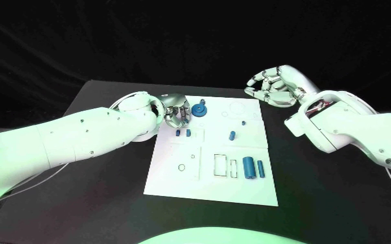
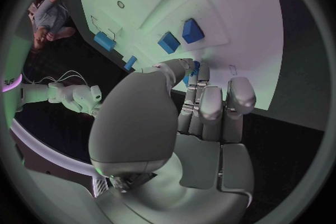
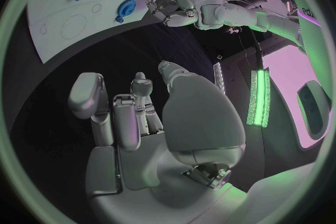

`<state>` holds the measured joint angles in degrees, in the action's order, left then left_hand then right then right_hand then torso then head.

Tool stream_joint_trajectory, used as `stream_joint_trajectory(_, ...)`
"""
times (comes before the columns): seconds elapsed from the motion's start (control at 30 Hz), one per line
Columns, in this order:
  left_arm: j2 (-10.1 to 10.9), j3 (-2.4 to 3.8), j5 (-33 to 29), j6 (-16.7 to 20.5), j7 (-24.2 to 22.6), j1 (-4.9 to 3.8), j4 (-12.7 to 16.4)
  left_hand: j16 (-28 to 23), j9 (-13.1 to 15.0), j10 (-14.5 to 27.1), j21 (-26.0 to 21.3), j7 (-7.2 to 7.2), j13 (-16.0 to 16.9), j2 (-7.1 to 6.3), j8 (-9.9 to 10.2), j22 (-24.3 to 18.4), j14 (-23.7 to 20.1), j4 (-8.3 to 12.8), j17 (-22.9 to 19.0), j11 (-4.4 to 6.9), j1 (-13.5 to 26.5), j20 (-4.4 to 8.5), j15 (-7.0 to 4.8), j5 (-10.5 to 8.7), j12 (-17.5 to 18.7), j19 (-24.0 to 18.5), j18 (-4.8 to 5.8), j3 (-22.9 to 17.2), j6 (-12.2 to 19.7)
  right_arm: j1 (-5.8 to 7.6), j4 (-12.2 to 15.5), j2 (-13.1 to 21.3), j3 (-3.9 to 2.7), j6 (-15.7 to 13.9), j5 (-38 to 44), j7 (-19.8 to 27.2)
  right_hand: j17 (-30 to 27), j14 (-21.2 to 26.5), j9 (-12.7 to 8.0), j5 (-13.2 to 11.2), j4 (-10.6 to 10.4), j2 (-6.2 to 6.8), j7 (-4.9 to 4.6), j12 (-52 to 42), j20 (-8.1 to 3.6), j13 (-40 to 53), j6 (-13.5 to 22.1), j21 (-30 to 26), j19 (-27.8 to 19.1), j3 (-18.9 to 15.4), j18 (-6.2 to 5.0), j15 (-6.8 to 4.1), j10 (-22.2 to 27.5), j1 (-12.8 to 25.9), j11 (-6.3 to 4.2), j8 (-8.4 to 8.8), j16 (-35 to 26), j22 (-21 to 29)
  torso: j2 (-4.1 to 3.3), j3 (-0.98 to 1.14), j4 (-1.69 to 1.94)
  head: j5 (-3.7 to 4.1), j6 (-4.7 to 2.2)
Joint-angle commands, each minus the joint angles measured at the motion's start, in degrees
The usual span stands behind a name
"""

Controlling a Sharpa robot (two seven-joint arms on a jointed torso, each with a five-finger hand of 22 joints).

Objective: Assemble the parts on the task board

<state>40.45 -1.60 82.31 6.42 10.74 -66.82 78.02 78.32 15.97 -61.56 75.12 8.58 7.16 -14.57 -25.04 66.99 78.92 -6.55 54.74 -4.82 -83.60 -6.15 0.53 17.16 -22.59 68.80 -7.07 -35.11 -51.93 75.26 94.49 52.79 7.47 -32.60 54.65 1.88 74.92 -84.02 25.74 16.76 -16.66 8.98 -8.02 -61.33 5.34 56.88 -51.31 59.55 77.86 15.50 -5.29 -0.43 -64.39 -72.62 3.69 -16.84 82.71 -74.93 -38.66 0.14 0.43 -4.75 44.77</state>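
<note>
So the flat white rectangular task board sits in the middle of the black table, long side running away from the robot. The small blue plastic parts are scattered over it: a round blue gear-like disc near the far left corner, two little blue pegs side by side just nearer than that, a small blue stub around the middle with a tinier blue one a bit past it, and a chunky blue block with a slimmer blue cylinder right beside it toward the near right part of the board.

The silver left hand is at the far left edge of the board, just beside the gear-like disc. Its fingers are curled in toward the palm. In the left wrist view the fingertips reach over the board's edge and a bit of blue shows right behind them, but I honestly can't tell whether it's pinching anything or just touching.

The silver right hand hangs off the board past its far right corner, over bare table, fingers loosely curled with nothing in them. The right wrist view shows the same: the fingers bent in, nothing in the palm, well apart from the board.
</note>
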Motion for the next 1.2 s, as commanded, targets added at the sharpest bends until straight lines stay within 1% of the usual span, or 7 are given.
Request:
stream_joint_trajectory(0.03,-0.12,-0.03,-0.26,-1.33,0.25,0.05,0.09,-0.03,-0.07,-0.33,-0.01,-0.14,-0.09,0.09,0.26,-0.09,-0.06,0.38,-0.11,0.06,0.33,-0.29,0.24,-0.15,0.28,-0.19,0.86,0.07,-0.39,-0.03,0.06,0.0,0.0,0.01,0.61,0.44,0.77,-2.3,0.09,0.25,0.09,0.12,-0.09,0.02,0.04,0.05,0.08,-0.3,-0.44,0.32,-0.6,-0.28,0.21,0.05,-0.26,-0.09,-0.31,-1.76,-0.01,-0.01,0.04,-0.01,-0.01)
stream_joint_trajectory(0.23,-0.09,-0.04,-0.44,-1.37,0.3,0.06,0.11,-0.2,-0.26,-0.06,-0.23,0.11,-0.31,-0.23,0.99,-0.34,-0.36,0.54,-0.71,-0.19,0.65,-0.35,0.4,-0.22,1.19,-0.56,0.8,0.23,0.04,-0.03,0.03,0.0,0.0,0.02,0.61,0.44,0.77,-2.3,0.09,0.25,0.09,0.12,-0.09,0.02,0.04,0.05,0.08,-0.3,-0.44,0.32,-0.6,-0.28,0.21,0.05,-0.26,-0.09,-0.31,-1.76,0.0,-0.01,0.02,0.0,-0.07)
stream_joint_trajectory(0.33,-0.07,-0.04,-0.48,-1.37,0.29,0.06,0.1,-0.27,-0.78,0.37,-0.44,0.64,-0.59,-0.68,2.59,-0.54,-0.64,0.67,-1.21,-0.68,1.08,-0.67,0.82,-0.15,2.43,-0.86,0.76,0.25,1.65,-0.03,0.01,0.02,0.0,0.02,0.61,0.42,0.77,-2.3,0.09,0.25,0.09,0.12,-0.09,0.02,0.04,0.05,0.08,-0.3,-0.44,0.32,-0.6,-0.28,0.21,0.05,-0.26,-0.09,-0.31,-1.76,0.01,-0.01,0.02,0.01,-0.06)
stream_joint_trajectory(0.7,-0.06,-0.05,-0.67,-0.8,0.37,0.06,0.02,-0.47,-1.43,1.67,-1.22,1.47,-1.07,-1.45,4.77,-1.47,-1.32,0.47,-2.43,-1.52,2.19,-1.31,1.53,-0.1,4.5,-1.84,0.53,0.58,3.8,-0.04,-0.09,-0.01,0.0,0.09,0.61,0.37,0.58,-2.27,0.13,0.27,0.1,0.19,-0.06,0.33,0.02,-0.39,0.13,-0.75,-0.54,0.33,-0.66,-0.32,0.29,0.15,-0.3,-0.21,-0.46,-1.57,0.0,0.0,0.01,-0.04,-0.11)
stream_joint_trajectory(1.0,0.16,-0.05,-0.89,-0.58,0.64,0.06,0.02,-1.09,-1.56,2.28,-2.03,1.66,-1.18,-1.58,5.36,-2.55,-2.21,0.32,-4.34,-1.8,2.64,-1.58,1.79,-0.08,5.22,-2.87,0.25,0.85,4.25,-0.06,-0.19,0.0,0.0,0.91,1.21,-0.38,-0.2,-2.02,0.14,0.24,0.12,0.36,-0.11,2.02,0.03,-2.23,0.47,-2.1,-1.02,0.36,-0.87,-0.28,1.7,0.2,-0.23,-0.24,-0.99,-0.99,-0.02,0.01,-0.02,-0.01,-0.15)
stream_joint_trajectory(1.07,0.35,-0.05,-0.91,-0.47,0.69,0.06,0.14,-1.29,-1.6,2.71,-2.39,1.7,-1.24,-1.67,5.57,-3.0,-2.56,0.32,-4.9,-1.89,2.74,-1.68,1.88,-0.08,5.53,-3.32,0.14,0.98,4.4,-0.06,-0.35,-0.02,0.0,1.81,1.98,-1.02,-2.01,-1.26,0.21,0.12,0.14,0.44,-0.31,9.25,0.17,-9.79,1.08,-5.38,-2.3,0.7,-1.33,-0.09,7.36,0.14,-0.05,-0.46,-2.32,0.42,-0.04,0.0,-0.05,0.0,-0.22)
stream_joint_trajectory(1.2,0.95,-0.04,-1.11,-0.1,0.46,0.06,0.58,-1.84,-1.95,4.17,-3.19,1.77,-1.39,-1.89,6.69,-3.93,-3.52,0.33,-6.48,-2.08,3.15,-1.93,2.14,-0.08,6.21,-4.23,-0.09,1.75,5.94,-0.12,-1.1,-0.18,0.01,4.65,4.92,-2.67,-6.19,0.51,0.31,-0.78,0.48,0.74,-0.65,14.45,0.37,-13.78,1.87,-12.23,-4.92,2.16,-2.35,0.15,9.18,-1.87,0.3,-0.8,-5.52,3.46,0.0,-0.01,0.01,0.02,-0.31)
